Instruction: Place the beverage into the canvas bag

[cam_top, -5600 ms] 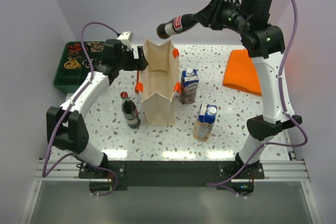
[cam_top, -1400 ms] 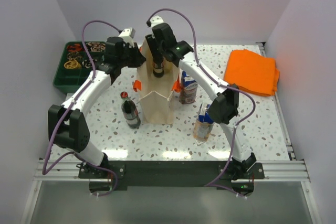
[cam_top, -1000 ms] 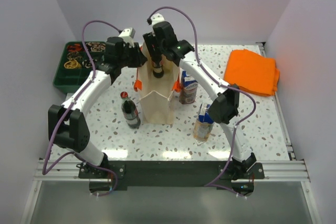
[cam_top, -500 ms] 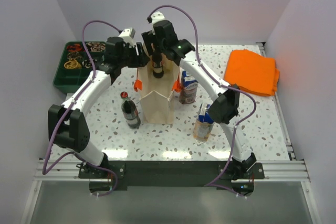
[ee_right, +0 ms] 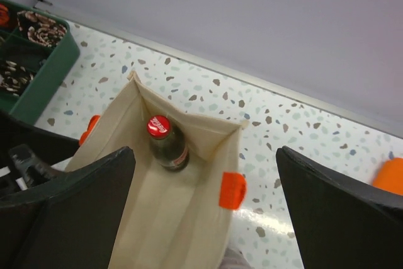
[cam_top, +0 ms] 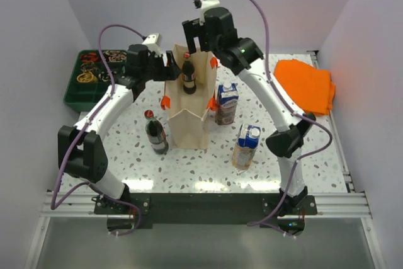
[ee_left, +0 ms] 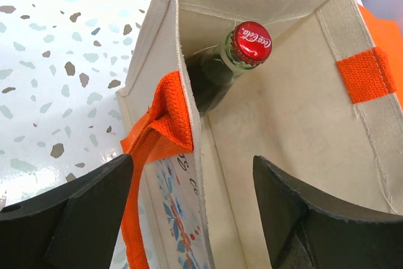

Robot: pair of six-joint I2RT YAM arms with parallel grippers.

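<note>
The canvas bag [cam_top: 189, 127] stands upright in the middle of the table, mouth open. A dark cola bottle with a red cap [cam_top: 187, 77] stands inside it at the far end, leaning against the corner [ee_left: 242, 51] [ee_right: 165, 142]. My right gripper [cam_top: 197, 39] [ee_right: 204, 212] hangs open above the bag's far end, clear of the bottle. My left gripper [cam_top: 168, 72] [ee_left: 192, 218] is open astride the bag's left wall by the orange handle [ee_left: 165, 124]. Its fingers [ee_left: 82, 209] stand apart from the cloth.
A second cola bottle [cam_top: 155, 133] stands left of the bag. Two cartons [cam_top: 227, 102] [cam_top: 245, 146] stand to its right. A folded orange cloth [cam_top: 305, 85] lies at the back right, and a green tray [cam_top: 85, 83] of small items at the back left.
My right gripper opened, let go of the bottle and rose out of the bag. The bottle stayed inside. My left gripper stayed open at the bag's left rim.
</note>
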